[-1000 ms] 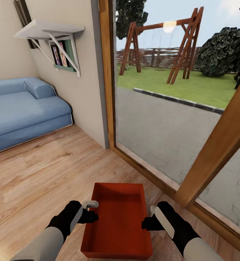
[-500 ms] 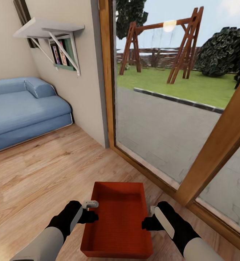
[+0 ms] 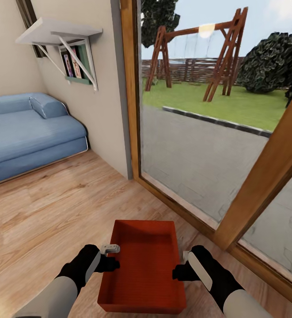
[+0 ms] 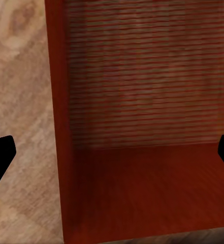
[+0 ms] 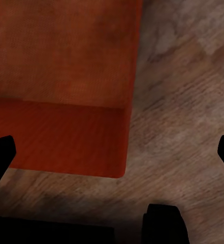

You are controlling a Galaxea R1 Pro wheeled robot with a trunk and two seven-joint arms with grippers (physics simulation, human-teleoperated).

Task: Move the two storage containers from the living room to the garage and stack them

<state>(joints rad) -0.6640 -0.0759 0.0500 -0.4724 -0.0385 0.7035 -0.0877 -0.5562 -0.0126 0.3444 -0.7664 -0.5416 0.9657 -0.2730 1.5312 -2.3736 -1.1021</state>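
Light wood-plank flooring [image 3: 53, 207] of the living room runs from a blue sofa [image 3: 26, 132] by the beige wall to wood-framed glass doors [image 3: 132, 110] looking onto a swing set. Low and centred in the head view, a red-orange rectangular lidless storage container [image 3: 143, 269] sits between the two arms. The left claw [image 3: 115, 263] is at its left wall, the right claw [image 3: 176, 272] at its right wall. In both wrist views the black fingertips [image 4: 0, 155] [image 5: 0, 152] stand spread wide, pinching nothing.
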